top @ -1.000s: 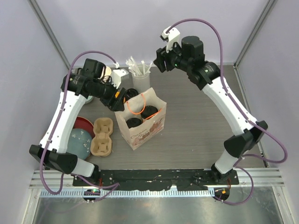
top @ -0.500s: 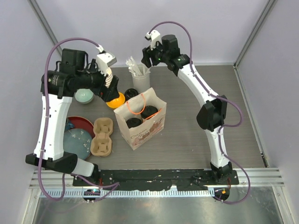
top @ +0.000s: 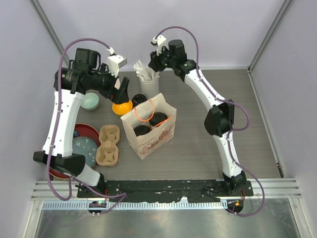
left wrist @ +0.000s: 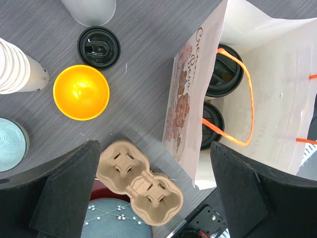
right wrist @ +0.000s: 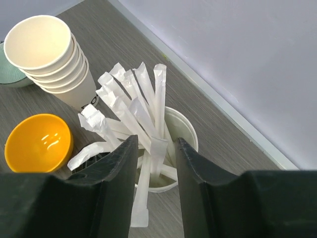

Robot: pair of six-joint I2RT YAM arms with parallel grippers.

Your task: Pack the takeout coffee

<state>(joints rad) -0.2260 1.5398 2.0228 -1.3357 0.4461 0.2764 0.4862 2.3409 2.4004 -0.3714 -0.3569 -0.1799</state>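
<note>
The two takeout coffee cups, white with black lids [top: 142, 130] [top: 158, 119], stand inside the open white paper bag [top: 153, 139] with orange handles. In the left wrist view their lids [left wrist: 224, 72] [left wrist: 210, 126] show down in the bag [left wrist: 267, 99]. My left gripper [top: 121, 89] [left wrist: 153, 146] is open and empty, high above the table left of the bag. My right gripper [top: 153, 63] [right wrist: 156, 141] hovers over the cup of wrapped straws [top: 149, 84] [right wrist: 173, 144], jaws a little apart, with one wrapped straw [right wrist: 159, 106] standing in the gap.
An orange bowl [top: 122, 106], a loose black lid [top: 138, 99], a stack of cream cups [left wrist: 15, 67] and a teal bowl [top: 90, 101] lie behind the bag. A cardboard cup carrier [top: 109, 145] and stacked plates [top: 84, 148] lie to its left.
My left gripper has lifted up and away from the bag's back left corner. My right arm has swung left and now sits over the straw cup.
</note>
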